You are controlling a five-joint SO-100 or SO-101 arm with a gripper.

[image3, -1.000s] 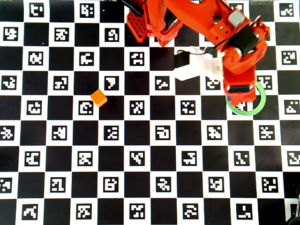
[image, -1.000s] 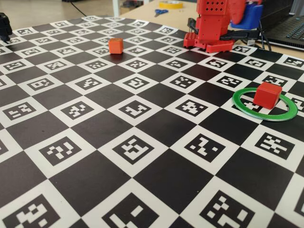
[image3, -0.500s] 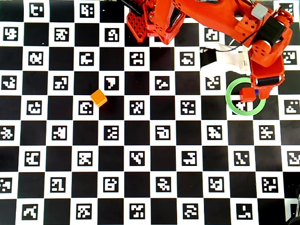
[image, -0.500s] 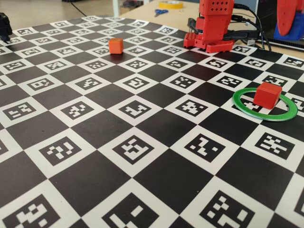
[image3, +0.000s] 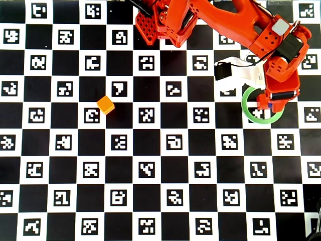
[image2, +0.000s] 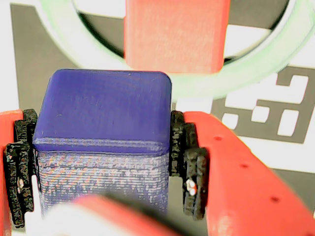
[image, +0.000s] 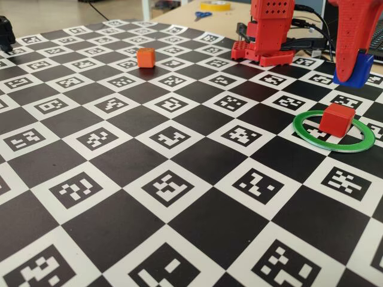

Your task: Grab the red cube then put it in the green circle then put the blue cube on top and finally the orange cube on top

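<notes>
The red cube [image: 337, 119] stands inside the green circle [image: 359, 143] at the right of the fixed view. My gripper [image: 353, 67] hangs above and a little behind it, shut on the blue cube [image: 354, 73]. In the wrist view the blue cube [image2: 103, 108] fills the space between the black pads [image2: 189, 157] of my gripper [image2: 106, 147]. Just beyond it lie the red cube [image2: 174, 34] and the green circle [image2: 246, 78]. The orange cube [image: 145, 57] sits alone far to the left, as the overhead view also shows the orange cube [image3: 105, 105]. There my gripper [image3: 273, 100] covers part of the green circle [image3: 251, 113].
A checkerboard mat [image: 179, 179] with printed markers covers the table. The arm's red base [image: 269, 36] stands at the back edge with cables [image: 311, 37] beside it. Scissors [image: 202, 15] and a yellow tape roll [image: 215, 5] lie on the wooden table behind.
My gripper, still holding the blue cube, came down toward the green circle. The red and orange cubes stayed put.
</notes>
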